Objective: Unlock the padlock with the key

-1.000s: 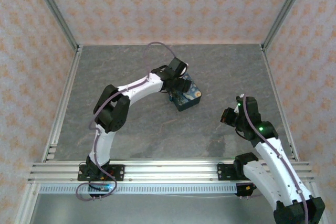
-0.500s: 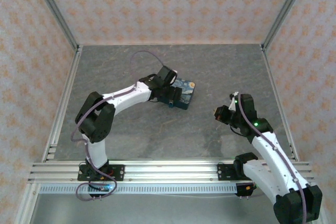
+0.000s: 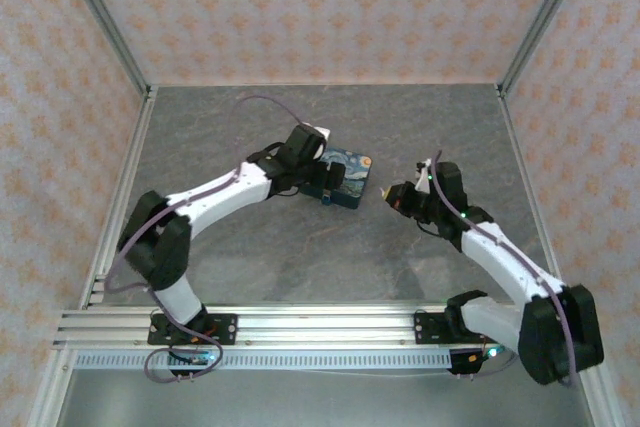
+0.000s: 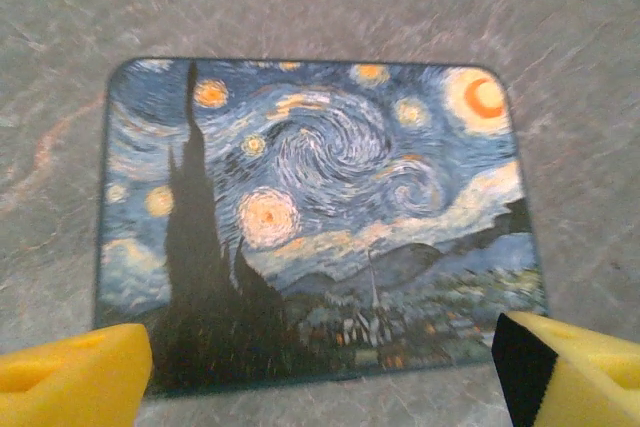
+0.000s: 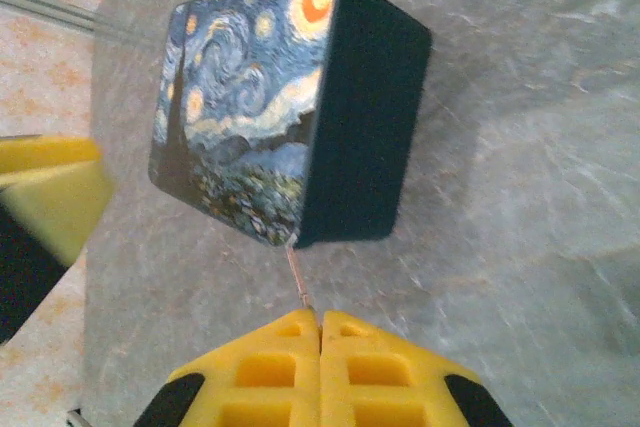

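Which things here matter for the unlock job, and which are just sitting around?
Job: key, a thin sliver pinched in the shut right gripper; left gripper, open over the tin.
Just there: grey table.

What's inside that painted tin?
The tin is closed, so whatever is inside is hidden. You can see its starry painted lid and dark sides.

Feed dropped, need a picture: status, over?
Left pincer open over tin. Right pincer shut on key, tip still short of tin. Padlock too small to tell.
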{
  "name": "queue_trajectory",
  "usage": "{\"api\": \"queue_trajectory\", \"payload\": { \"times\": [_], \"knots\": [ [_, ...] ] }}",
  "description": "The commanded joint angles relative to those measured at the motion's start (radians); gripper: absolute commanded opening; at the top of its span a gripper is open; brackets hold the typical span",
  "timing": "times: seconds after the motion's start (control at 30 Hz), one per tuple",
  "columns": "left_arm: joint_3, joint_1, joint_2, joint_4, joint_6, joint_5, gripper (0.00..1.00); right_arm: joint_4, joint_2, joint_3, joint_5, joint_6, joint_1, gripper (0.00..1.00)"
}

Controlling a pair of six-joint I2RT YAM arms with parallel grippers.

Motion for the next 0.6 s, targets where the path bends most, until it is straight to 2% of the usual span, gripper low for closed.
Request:
{"api": "queue_trajectory", "payload": {
  "times": [0.0,0.27,0.5,0.57],
  "knots": [
    [-0.099,-0.002,-0.103,0.091,-0.048,0.027,0.9,0.194,0.074,0.064,-0.032,0.05,0.027,0.0],
    [-0.348,-0.003,-0.182,0.275,-0.13,0.155,0.87,0.389,0.363,0.183,-0.066,0.097,0.063,0.0],
    [-0.389,-0.003,-0.137,0.331,-0.135,0.157,0.85,0.409,0.546,0.305,-0.065,0.094,0.079,0.0],
    [-0.389,-0.002,-0.114,0.349,-0.139,0.169,0.82,0.412,0.586,0.323,-0.066,0.094,0.081,0.0]
  ]
}}
